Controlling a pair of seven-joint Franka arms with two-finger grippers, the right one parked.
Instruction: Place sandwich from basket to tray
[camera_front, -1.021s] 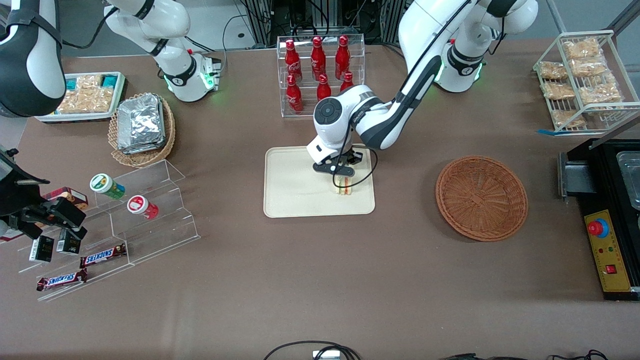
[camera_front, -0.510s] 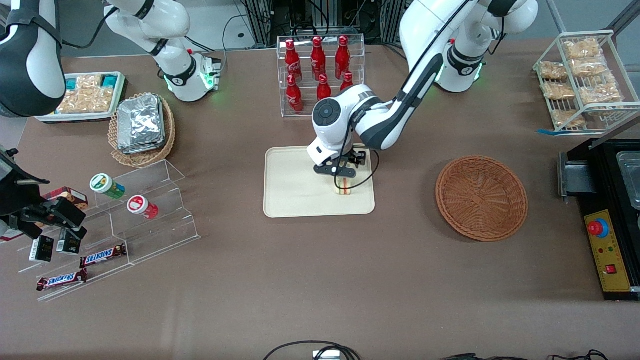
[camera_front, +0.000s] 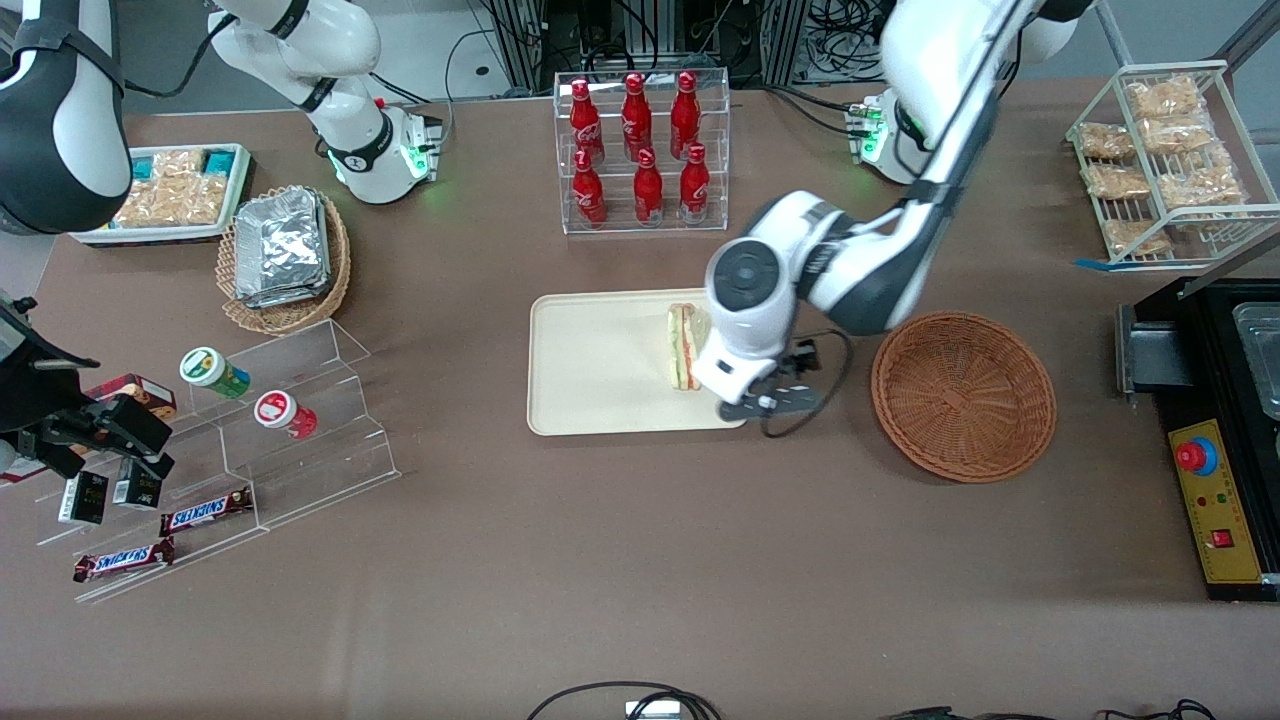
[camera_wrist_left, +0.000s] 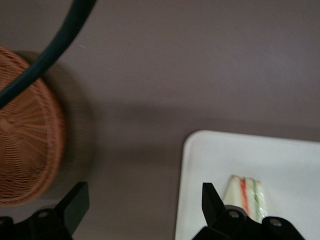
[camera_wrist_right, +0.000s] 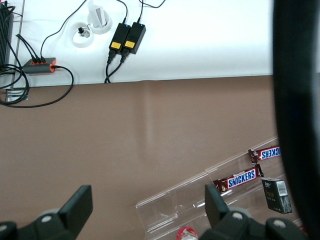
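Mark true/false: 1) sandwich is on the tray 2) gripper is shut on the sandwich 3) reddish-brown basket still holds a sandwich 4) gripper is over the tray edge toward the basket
1) The sandwich lies on the tray: true.
2) The gripper is shut on the sandwich: false; it is open and holds nothing.
3) The basket holds a sandwich: false; nothing lies in it.
4) The gripper is over the tray's edge toward the basket: true.

Red bottles (camera_front: 640, 150) fill a clear rack (camera_front: 642, 152), foil packs (camera_front: 280, 247) sit in a tan basket (camera_front: 288, 262), Snickers bars (camera_front: 205, 512) lie on acrylic steps (camera_front: 240, 440), snack bags (camera_front: 1160, 150) on a wire shelf (camera_front: 1170, 165).
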